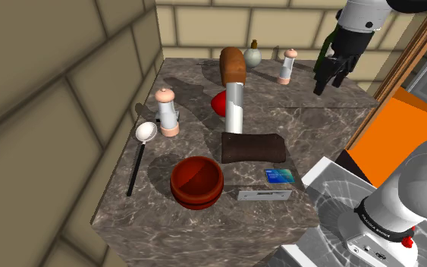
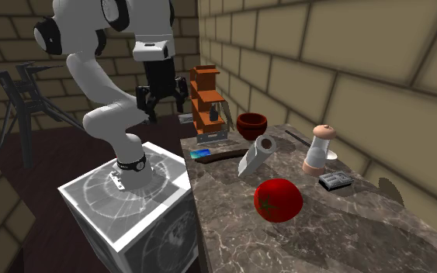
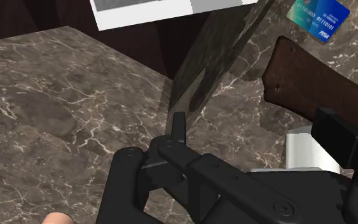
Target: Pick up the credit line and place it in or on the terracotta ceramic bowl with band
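Note:
The credit card (image 1: 279, 176), blue and green, lies flat near the table's front edge, just right of the terracotta bowl (image 1: 196, 180) in the shoulder view. The bowl stands upright with nothing in it. In the second exterior view the card (image 2: 202, 153) lies at the table edge closest to the stand, with the bowl (image 2: 251, 124) beyond it. My gripper (image 1: 331, 77) hangs open and holds nothing, high above the table's far right corner, well away from the card. In the wrist view the card (image 3: 317, 16) lies far ahead of the open gripper (image 3: 254, 127).
A dark brown pad (image 1: 253, 147) lies just behind the card. A ladle (image 1: 138, 155), two mills (image 1: 167, 111) (image 1: 286, 67), a tomato (image 1: 220, 102), a white cylinder (image 1: 234, 108) and a brown loaf (image 1: 233, 67) occupy the table. A grey flat piece (image 1: 265, 195) lies at the front edge.

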